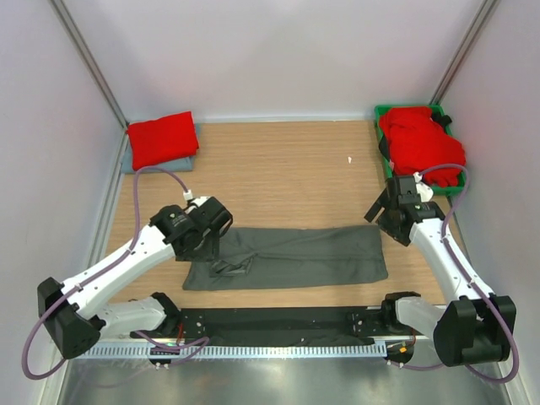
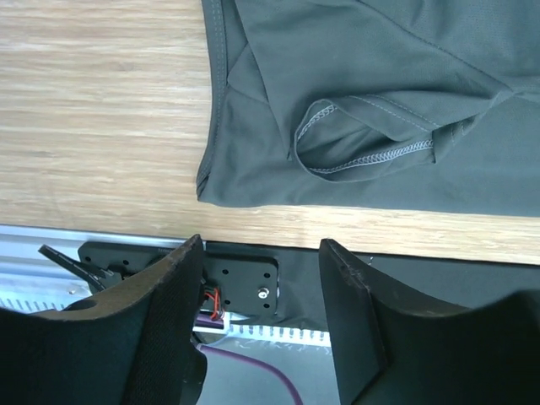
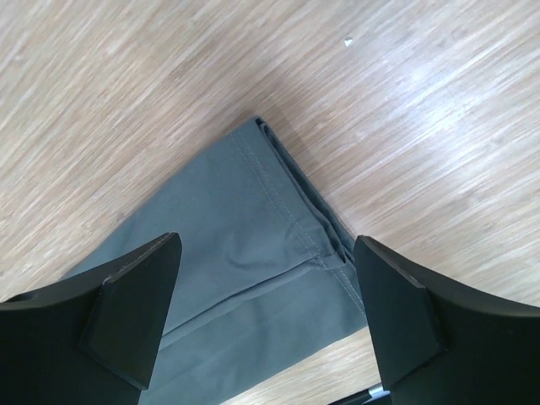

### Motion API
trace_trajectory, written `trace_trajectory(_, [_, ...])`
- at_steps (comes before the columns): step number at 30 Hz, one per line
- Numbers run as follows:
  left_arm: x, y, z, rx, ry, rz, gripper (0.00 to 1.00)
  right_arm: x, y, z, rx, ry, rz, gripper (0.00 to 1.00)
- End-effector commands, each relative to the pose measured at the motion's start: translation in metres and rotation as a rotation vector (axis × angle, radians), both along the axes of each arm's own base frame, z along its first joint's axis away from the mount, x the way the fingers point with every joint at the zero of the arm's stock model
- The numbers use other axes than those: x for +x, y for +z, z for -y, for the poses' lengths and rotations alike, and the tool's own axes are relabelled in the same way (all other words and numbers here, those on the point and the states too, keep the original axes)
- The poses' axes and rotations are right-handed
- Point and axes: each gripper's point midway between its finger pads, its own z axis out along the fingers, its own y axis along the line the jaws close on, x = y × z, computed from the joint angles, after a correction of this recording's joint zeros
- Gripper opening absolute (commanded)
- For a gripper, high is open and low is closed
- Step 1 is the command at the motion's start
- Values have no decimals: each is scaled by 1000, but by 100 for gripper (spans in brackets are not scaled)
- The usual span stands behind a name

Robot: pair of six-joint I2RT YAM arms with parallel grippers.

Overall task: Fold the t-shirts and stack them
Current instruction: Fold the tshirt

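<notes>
Charcoal t-shirt (image 1: 295, 257) lies as a long folded band on the near part of the surface (image 1: 287, 169), long axis running left to right.
Left end effector (image 1: 221, 267) over its left end, fingers apart, nothing between them. Right end effector (image 1: 381, 213) just above the far right corner, fingers wide apart, also empty. Each arm is nearest its own end, so an end-to-end fold looks likely next. Folded red t-shirt (image 1: 162, 139) lies at far left.
</notes>
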Motion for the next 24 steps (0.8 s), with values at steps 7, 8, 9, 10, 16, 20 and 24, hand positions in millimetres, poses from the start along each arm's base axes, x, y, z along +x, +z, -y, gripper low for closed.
trace_trajectory(7, [38, -28, 38, -84, 71, 87, 52, 34, 9, -55, 187, 211, 103, 67])
trace_trajectory(8, [44, -37, 43, -93, 85, 97, 50, 33, 6, -72, 224, 272, 93, 61])
trace_trajectory(9, [47, -43, 45, -90, 90, 98, 50, 33, 1, -76, 219, 288, 77, 59])
trace_trajectory(10, [50, -48, 47, -86, 97, 102, 49, 32, -9, -81, 216, 302, 42, 58])
trace_trajectory(16, [54, -101, 59, -49, 123, 23, 45, 20, -52, -102, 175, 351, -54, 56])
trace_trajectory(20, [57, -124, 61, -19, 133, 1, 43, 7, -80, -105, 178, 346, -108, 56])
trace_trajectory(24, [69, -144, 57, 55, 131, -24, 41, -8, -102, -109, 183, 346, -152, 56])
